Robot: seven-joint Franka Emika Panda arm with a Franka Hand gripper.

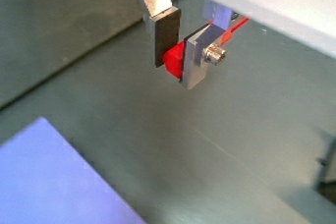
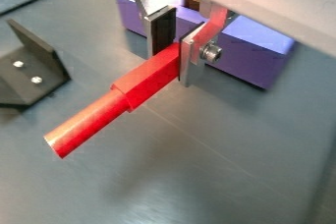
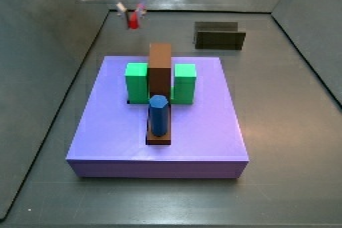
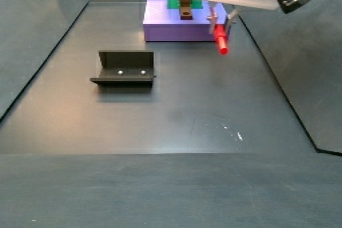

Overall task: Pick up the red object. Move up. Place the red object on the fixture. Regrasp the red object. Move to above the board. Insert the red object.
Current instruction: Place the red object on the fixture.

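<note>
gripper (image 2: 178, 46) is pinching the red object (image 2: 112, 105) near one end, w/ the rest sticking out long past the fingers (image 2: 160, 29); in a side view it hangs clear of the floor, below the gripper (image 4: 218, 17). looks like a stiff, light peg, square only at the held end, w/ a step to a long round shaft, probably smooth plastic, so it could slip or swing if nudged sideways. hold is far off-centre, so prob. not ideal for inserting; a regrasp nearer the thicker end, flat pads on the flat sides, should steady it. fixture (image 4: 124, 69) sits on the floor well apart from the gripper, nothing on it yet. board (image 3: 163, 115) lies just beside the gripper, its blue cylinder (image 3: 158, 114) and brown bar (image 3: 159, 69) on the far part from it.
</note>
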